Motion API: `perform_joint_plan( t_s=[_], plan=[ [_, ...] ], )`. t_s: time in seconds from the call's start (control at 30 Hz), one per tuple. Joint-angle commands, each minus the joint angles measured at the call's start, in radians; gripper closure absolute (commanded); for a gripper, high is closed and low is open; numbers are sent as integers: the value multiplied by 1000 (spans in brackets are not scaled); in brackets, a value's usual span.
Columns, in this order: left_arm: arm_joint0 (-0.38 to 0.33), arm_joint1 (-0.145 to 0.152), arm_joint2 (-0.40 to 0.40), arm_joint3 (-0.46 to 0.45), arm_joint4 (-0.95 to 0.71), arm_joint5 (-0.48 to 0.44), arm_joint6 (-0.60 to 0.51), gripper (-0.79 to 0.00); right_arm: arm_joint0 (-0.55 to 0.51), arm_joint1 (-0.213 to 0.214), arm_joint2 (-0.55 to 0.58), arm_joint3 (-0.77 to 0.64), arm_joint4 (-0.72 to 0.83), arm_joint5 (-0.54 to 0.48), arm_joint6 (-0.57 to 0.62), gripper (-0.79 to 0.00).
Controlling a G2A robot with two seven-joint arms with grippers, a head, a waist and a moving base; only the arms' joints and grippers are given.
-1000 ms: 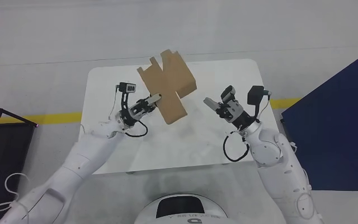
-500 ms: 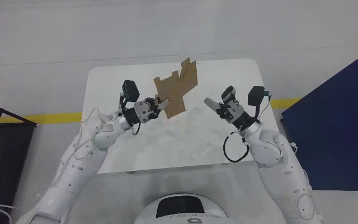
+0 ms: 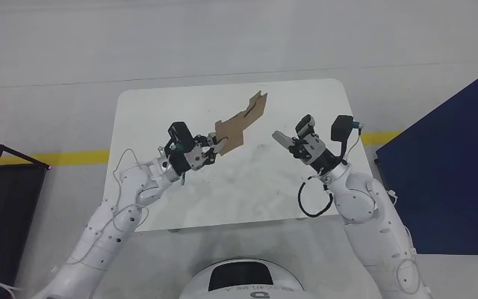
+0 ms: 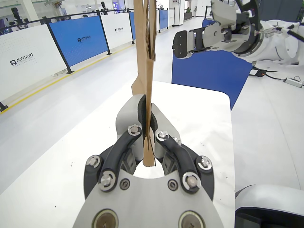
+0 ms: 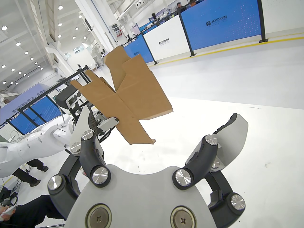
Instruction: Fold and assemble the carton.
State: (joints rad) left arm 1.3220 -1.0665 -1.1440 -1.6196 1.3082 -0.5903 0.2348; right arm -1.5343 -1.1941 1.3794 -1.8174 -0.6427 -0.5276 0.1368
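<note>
Left gripper (image 4: 147,117) clamped on the flat carton (image 3: 240,123), holding it edge-up above the table (image 3: 224,194); right gripper (image 3: 290,133) stands to its right, apart, jaws spread and empty.

White table (image 3: 149,119), rounded corners; few tiny dark specks (image 4: 71,164) on top; pale floor (image 3: 224,37) beneath.

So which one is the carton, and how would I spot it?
Find the white table. Above its middle, the left tool pinches the carton, a flat brown cardboard sheet with jagged flaps. It is the only brown thing; the right tool nearby is open and empty.
</note>
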Motion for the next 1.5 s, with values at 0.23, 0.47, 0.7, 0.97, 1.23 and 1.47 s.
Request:
perform_joint_plan(
  t_s=[0.23,0.47,0.7,0.97,1.23,1.47],
  plan=[
    [106,15,-1,-173,961,673,-136,0,0,0,0,0,0,0,0,-785],
    [160,12,19,-215,1415,907,-248,0,0,0,0,0,0,0,0,-785],
    [160,28,-12,-258,1764,968,-332,0,0,0,0,0,0,0,0,-785],
    [101,178,-100,-288,1764,923,-157,0,0,0,0,0,0,0,0,-785],
    [101,178,-100,-288,1764,923,-157,0,0,0,0,0,0,0,0,-785],
    [101,178,-100,-288,1764,923,-157,0,0,0,0,0,0,0,0,-785]
  ],
)
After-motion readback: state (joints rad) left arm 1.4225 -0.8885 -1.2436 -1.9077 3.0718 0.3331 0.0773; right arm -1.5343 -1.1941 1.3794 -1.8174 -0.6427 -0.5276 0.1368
